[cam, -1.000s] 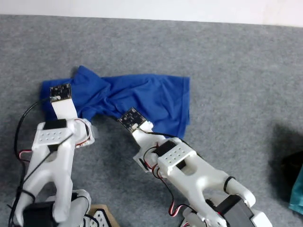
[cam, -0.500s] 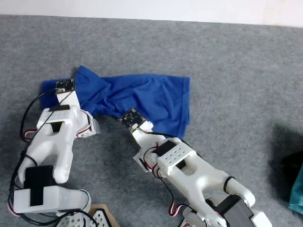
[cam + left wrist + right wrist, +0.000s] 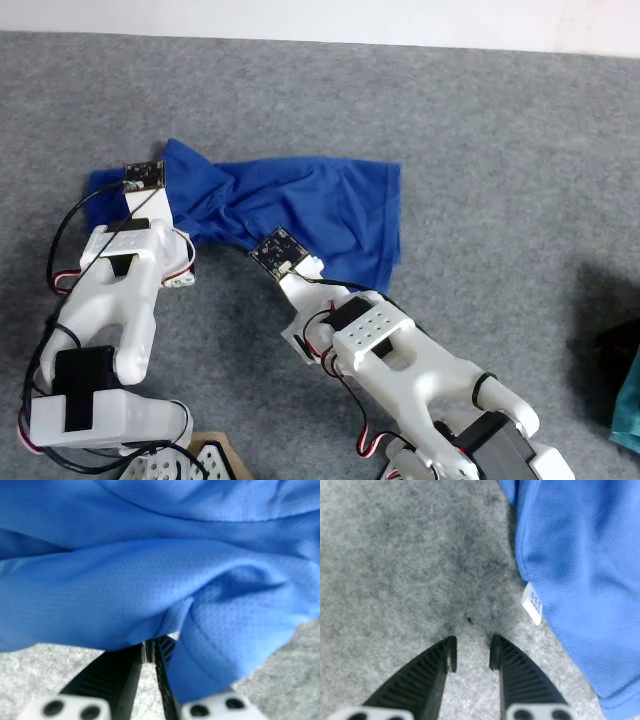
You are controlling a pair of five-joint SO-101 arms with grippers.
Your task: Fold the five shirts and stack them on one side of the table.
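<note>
Here, the left arm pinches the shirt's end and the right arm waits beside the near hem.

The rumpled blue mesh-knit shirt (image 3: 300, 205) lies on the grey felt table (image 3: 480, 120), its long axis running side to side in the high view. The left gripper (image 3: 151, 647) is at the shirt's left end, jaws clenched, seemingly on a fold of hem. The right gripper (image 3: 472, 652) hangs over bare felt just beside the near edge at mid-length, jaws slightly parted and empty. A small white tag (image 3: 532, 602) lies near. The right arm likely needs a sideways shift onto the cloth.
</note>
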